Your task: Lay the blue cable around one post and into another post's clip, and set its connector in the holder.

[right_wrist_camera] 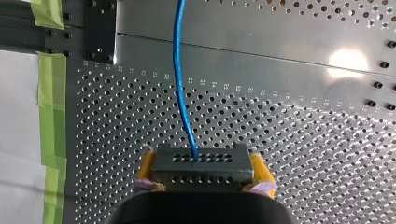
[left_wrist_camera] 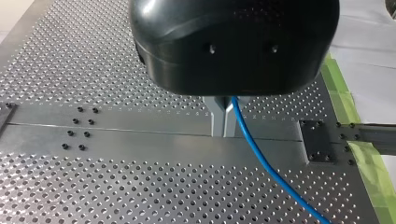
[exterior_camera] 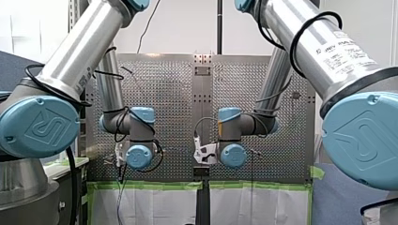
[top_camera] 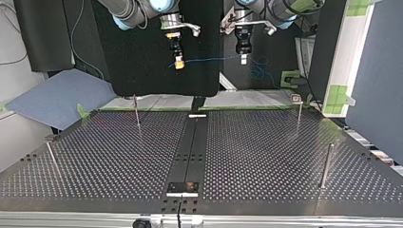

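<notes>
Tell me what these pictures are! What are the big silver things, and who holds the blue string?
Those are a robot's left arm and right arm. One picture looks from behind them, one faces them across the table, and two come from cameras on their wrists. The table is metal full of holes, with thin posts standing on it. The blue string is a cable stretched between two grippers. The right gripper pinches its grey connector between yellow pads; the left gripper pinches the cable itself.
</notes>
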You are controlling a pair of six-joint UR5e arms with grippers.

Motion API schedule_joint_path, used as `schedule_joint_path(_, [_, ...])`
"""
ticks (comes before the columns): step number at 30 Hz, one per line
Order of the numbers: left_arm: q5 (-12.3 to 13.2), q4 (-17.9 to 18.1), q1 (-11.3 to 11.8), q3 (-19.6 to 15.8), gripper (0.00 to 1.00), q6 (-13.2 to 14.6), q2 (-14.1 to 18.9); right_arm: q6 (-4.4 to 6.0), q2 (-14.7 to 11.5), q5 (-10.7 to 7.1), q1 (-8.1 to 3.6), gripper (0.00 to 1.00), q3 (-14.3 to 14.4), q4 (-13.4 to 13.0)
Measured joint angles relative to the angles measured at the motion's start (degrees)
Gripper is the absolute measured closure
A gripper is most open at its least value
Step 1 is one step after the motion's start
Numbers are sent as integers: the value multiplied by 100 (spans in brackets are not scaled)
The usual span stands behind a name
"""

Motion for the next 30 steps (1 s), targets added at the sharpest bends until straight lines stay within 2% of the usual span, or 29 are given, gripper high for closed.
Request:
schedule_joint_path(18, [8,37,38,-38,99,-24,24,16,6,-16,17,100,13,16])
schedule_joint_path(21, [24,129,110,-149,99,-60,121,112,-47,-44,109,100,-5,113])
schedule_joint_path(24, [87,106,155,-249,99,-131,249,252,-172,-41,173,100,-84,252])
schedule_joint_path(30, [238,-140,256,-262,99,-292,537,551,-464,-133,144,100,-160,550])
